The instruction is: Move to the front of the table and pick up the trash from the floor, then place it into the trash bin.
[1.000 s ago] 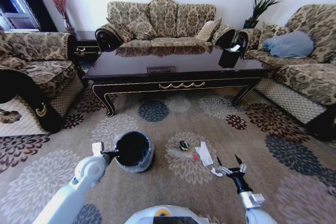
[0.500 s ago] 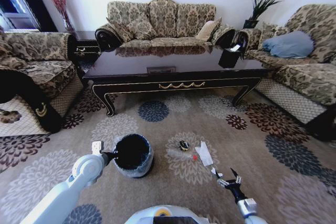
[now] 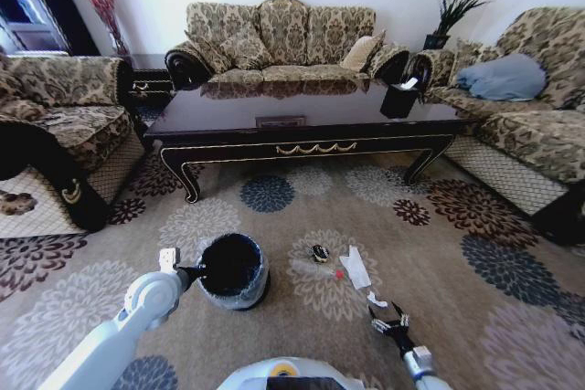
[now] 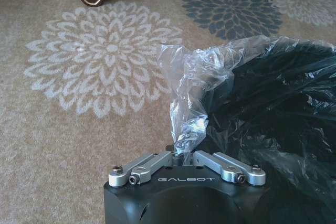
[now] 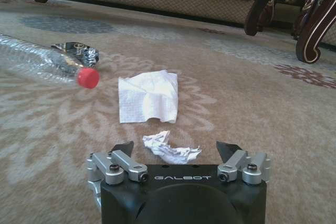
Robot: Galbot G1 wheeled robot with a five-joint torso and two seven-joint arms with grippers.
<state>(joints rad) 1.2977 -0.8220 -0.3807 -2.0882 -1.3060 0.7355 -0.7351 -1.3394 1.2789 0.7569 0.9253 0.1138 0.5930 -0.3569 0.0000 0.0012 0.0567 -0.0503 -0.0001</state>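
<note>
With its fingers spread apart just above the carpet, the right gripper has a small crumpled white scrap lying between its fingertips, a flat white tissue just beyond that, and the red-capped clear bottle farther off to one side. If the fingers close too high they could pinch air or merely flick so light a scrap away, and too low they could dig into the pile. The left gripper, clamped on the liner of the black trash bin, could tug it loose or tip the bin if that arm shifts.
</note>
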